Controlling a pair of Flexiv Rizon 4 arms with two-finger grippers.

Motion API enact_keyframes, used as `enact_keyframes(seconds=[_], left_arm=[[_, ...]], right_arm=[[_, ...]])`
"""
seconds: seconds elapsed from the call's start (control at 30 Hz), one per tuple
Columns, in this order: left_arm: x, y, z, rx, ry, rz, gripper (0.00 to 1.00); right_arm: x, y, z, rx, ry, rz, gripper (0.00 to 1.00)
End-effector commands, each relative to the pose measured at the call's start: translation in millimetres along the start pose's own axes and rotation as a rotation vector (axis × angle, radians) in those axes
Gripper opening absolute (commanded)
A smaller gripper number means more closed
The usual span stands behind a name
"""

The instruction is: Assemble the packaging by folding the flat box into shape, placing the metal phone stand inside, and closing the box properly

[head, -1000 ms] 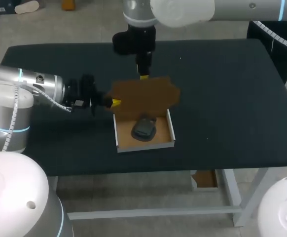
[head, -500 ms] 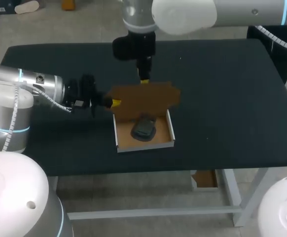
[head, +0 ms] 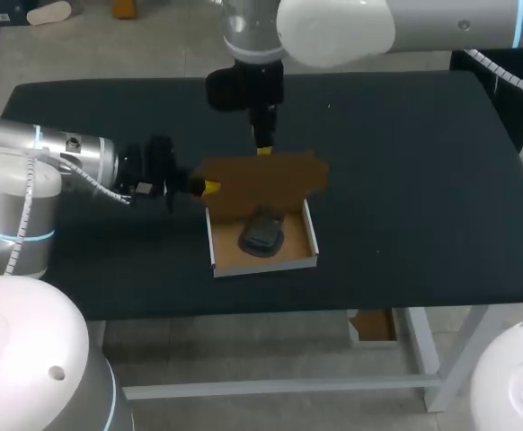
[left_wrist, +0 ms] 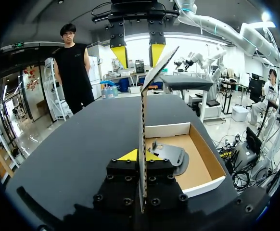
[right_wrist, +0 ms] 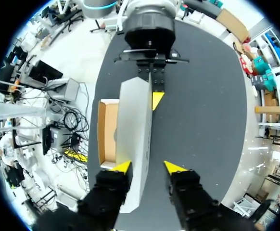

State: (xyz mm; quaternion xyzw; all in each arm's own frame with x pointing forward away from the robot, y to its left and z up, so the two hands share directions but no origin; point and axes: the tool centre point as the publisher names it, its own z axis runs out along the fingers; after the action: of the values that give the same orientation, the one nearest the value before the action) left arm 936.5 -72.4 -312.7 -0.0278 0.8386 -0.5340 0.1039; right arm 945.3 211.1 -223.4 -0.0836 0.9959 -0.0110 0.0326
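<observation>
the left pincer (left_wrist: 141,155) is clamped tight on the side edge of the raised lid (right_wrist: 135,125). the right pincer (right_wrist: 147,167) is spread wide, with the lid's top edge between its fingers, close to one. the phone stand (head: 261,235) lies in the box (head: 266,265) mid-table (head: 423,180).

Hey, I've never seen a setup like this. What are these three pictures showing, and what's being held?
This is a robot with two arms, each ending in a two-fingered pincer with yellow tips. One picture looks down from above; the two round ones come from wrist cameras. On the black table sits a white-walled brown cardboard box with a dark metal phone stand inside. The left pincer grips the side edge of the box's raised brown lid. The right pincer is open at the lid's top edge.
</observation>
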Motion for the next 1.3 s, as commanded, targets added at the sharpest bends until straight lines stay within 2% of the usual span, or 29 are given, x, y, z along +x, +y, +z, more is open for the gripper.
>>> enact_keyframes(seconds=[0.03, 0.53, 1.03, 1.3], left_arm=[[-0.7, -0.5, -0.2, 0.003, -0.002, 0.0, 0.0], [-0.7, -0.5, -0.2, 0.003, -0.002, 0.0, 0.0], [-0.7, -0.5, -0.2, 0.003, -0.002, 0.0, 0.0], [-0.7, -0.5, -0.2, 0.003, -0.002, 0.0, 0.0]], right_arm=[[2.0, -0.7, -1.4, 0.0, -0.004, 0.002, 0.43], [3.9, 0.8, 4.6, 0.029, -0.012, 0.023, 0.47], [4.1, 1.7, 7.6, 0.015, -0.012, 0.032, 0.47], [4.0, -0.4, 0.4, -0.001, -0.038, 0.042, 0.48]])
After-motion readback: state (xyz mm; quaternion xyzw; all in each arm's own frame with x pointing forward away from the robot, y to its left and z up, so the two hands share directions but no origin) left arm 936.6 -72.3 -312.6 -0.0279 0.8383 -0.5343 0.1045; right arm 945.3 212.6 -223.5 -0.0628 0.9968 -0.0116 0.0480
